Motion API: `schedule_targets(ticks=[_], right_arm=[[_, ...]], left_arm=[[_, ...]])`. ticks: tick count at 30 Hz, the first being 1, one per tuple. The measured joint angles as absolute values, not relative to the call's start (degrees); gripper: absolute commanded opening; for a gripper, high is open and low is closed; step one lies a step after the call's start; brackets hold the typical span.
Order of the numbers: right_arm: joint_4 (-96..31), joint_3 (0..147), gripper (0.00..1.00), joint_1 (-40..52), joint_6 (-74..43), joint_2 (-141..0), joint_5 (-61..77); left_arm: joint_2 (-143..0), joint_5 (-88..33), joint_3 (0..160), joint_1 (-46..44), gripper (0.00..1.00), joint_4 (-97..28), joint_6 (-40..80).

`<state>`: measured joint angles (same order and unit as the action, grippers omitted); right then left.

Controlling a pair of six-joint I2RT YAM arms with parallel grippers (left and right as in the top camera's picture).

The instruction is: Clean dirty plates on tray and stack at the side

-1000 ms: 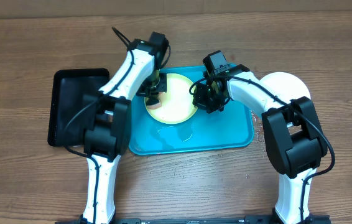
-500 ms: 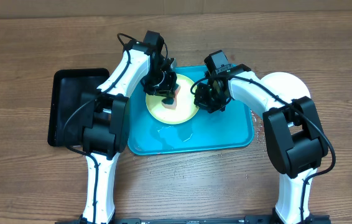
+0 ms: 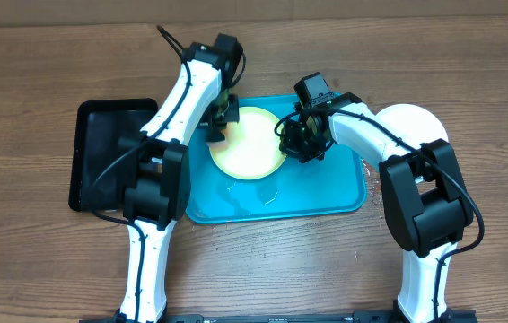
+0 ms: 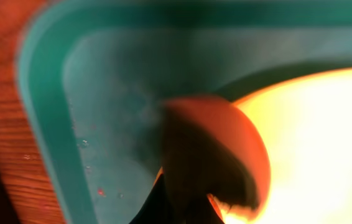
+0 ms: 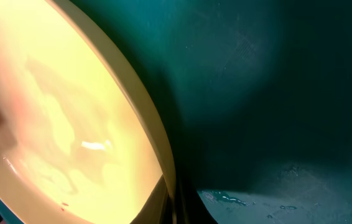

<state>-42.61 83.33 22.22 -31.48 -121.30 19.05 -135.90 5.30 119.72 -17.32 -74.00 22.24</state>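
From above, the tray [image 3: 326, 193] lies in the middle of the bench [image 3: 56, 72], its long side running left to right. The yellow-green plate [image 3: 249, 148] sits face up in the tray's far left part. It is round, so it has no long axis of its own. A white plate [image 3: 416, 118] rests on the bench just beyond the tray's right end, partly hidden by the right arm. A black tray [image 3: 101, 161] lies just off the tray's left end.

The left end effector [image 3: 218, 128] is over the tray's far left corner, at the yellow-green plate's edge. The right end effector [image 3: 301, 144] is at the plate's right edge, near the middle of the tray's far side. A pale wet patch [image 3: 254, 190] shows on the tray floor on the near side of the plate.

The wrist views add what the overhead hides. The left one shows the left end effector's dark fingers closed on a rounded orange lump [image 4: 216, 149], too blurred to name, hanging over the plate's rim near the tray's rounded corner. The right one shows the plate's rim running down into the right end effector's fingers, which are closed on it. It also shows tiny red specks [image 5: 64, 202] on the plate and water drops [image 5: 226, 199] on the tray floor.
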Motion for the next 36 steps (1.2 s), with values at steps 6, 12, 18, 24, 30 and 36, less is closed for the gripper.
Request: schedule_targets(ticks=[6,12,18,24,30,36], right_arm=[[-43.5,83.4,0.04,22.2,-31.2,-121.3,19.0],[-49.7,84.8,0.04,22.2,-28.4,-121.0,16.6],[-53.3,84.8,0.04,23.9,-27.3,-115.9,5.0],[-56.3,84.8,0.04,30.4,-27.5,-104.5,-15.5],[-60.9,84.9,0.04,40.5,-29.5,-99.5,-39.0],[-68.3,84.9,0.04,47.2,-36.3,-99.6,-55.1]], left_arm=[[-136.3,2.0,134.2,-14.9,0.04,-83.8,19.7],[-136.3,1.5,146.0,-10.5,0.04,-90.7,19.1],[-136.3,1.5,146.8,-6.6,0.04,-91.9,19.1],[-136.3,1.5,146.8,-6.0,0.04,-92.1,19.1],[-136.3,1.3,146.8,-6.0,0.04,-92.1,19.0],[-136.3,1.1,146.8,-6.0,0.04,-92.2,19.0]])
